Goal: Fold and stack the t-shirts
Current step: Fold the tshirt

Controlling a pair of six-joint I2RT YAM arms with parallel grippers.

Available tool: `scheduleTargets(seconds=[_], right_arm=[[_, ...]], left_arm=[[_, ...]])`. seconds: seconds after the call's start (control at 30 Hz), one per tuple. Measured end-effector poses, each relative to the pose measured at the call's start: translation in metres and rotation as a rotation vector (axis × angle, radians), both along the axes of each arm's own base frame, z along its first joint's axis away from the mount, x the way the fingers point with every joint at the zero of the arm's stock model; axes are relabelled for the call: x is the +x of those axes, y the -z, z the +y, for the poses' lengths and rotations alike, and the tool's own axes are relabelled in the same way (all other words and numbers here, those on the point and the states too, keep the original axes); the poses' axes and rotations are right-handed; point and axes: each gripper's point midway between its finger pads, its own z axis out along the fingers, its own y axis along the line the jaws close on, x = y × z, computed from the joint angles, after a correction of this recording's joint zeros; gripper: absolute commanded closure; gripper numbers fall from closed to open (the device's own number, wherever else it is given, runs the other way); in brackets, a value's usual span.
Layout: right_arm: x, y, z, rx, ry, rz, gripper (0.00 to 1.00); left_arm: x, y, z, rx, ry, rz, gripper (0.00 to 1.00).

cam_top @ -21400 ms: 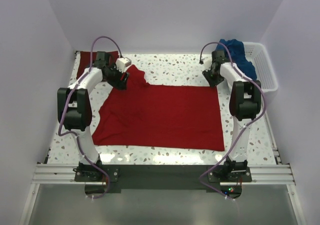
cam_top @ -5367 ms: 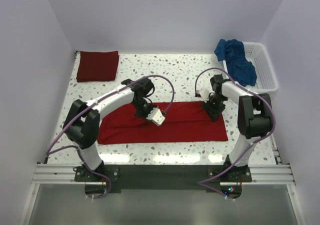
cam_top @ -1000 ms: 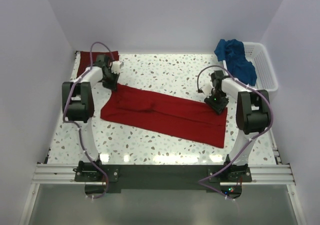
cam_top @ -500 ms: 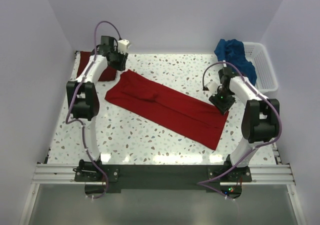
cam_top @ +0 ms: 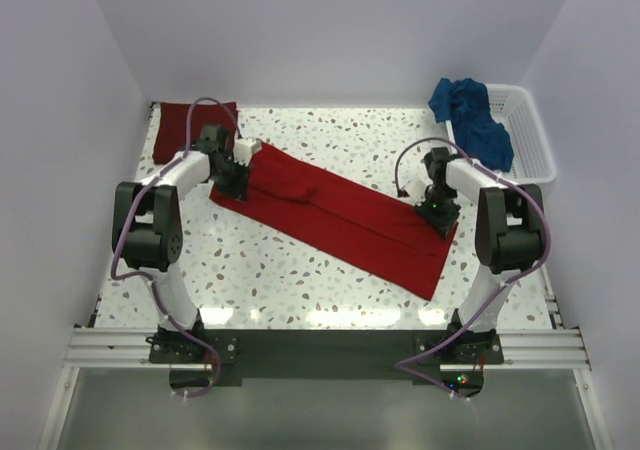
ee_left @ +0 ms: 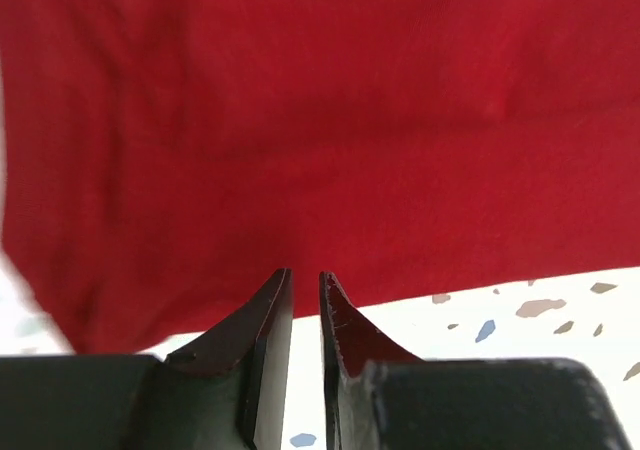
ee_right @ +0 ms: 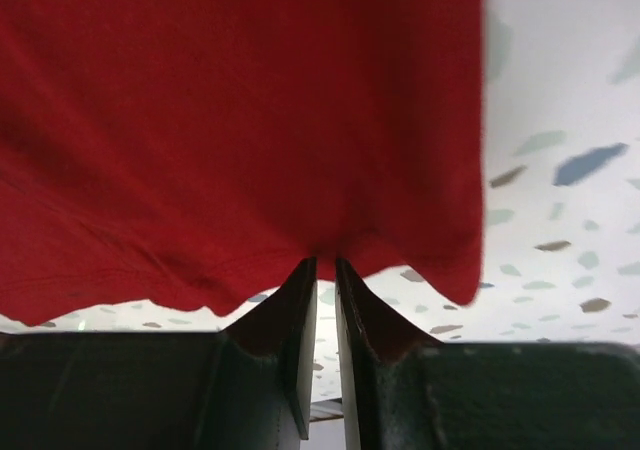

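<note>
Cloth of the bright red t-shirt (cam_top: 340, 215) lies as a long folded strip, slanting across the table (cam_top: 330, 135) from near the far left corner toward the near right edge. The left gripper (ee_left: 305, 273) is at its far-left end, fingers almost pressed together over the hem; I cannot tell if cloth is caught. The right gripper (ee_right: 325, 262) is nearly shut over the hem at the right end. The maroon t-shirt (cam_top: 190, 125) lies folded in the far left corner. The blue t-shirt (cam_top: 475, 115) hangs over the basket (cam_top: 530, 135) at the far right corner.

I can read no text, label, brand, number or sign on anything in any of my three views.
</note>
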Motion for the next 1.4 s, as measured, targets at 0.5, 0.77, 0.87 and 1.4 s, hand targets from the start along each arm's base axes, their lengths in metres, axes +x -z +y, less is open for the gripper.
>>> scheduleTargets(seconds=[0.5,0.77,0.87,1.4], right_arm=[[-0.067,0.018,0.019,-0.095,-0.193,0.105,0.78],[-0.125,0.010,0.115,0.045,-0.426,0.272,0.67],[-0.142,0.007,0.157,0.114,-0.497,0.320,0.66],[-0.110,-0.029,0.165,0.098,-0.490,0.166,0.69]], left_arm=[[0.090,0.034,-0.016,0.006,-0.011,-0.011,0.84],[0.197,0.024,-0.037,-0.030,0.042,-0.199,0.69],[0.196,0.018,-0.042,-0.057,0.053,-0.218,0.66],[0.074,-0.114,-0.051,-0.191,0.125,-0.355,0.60]])
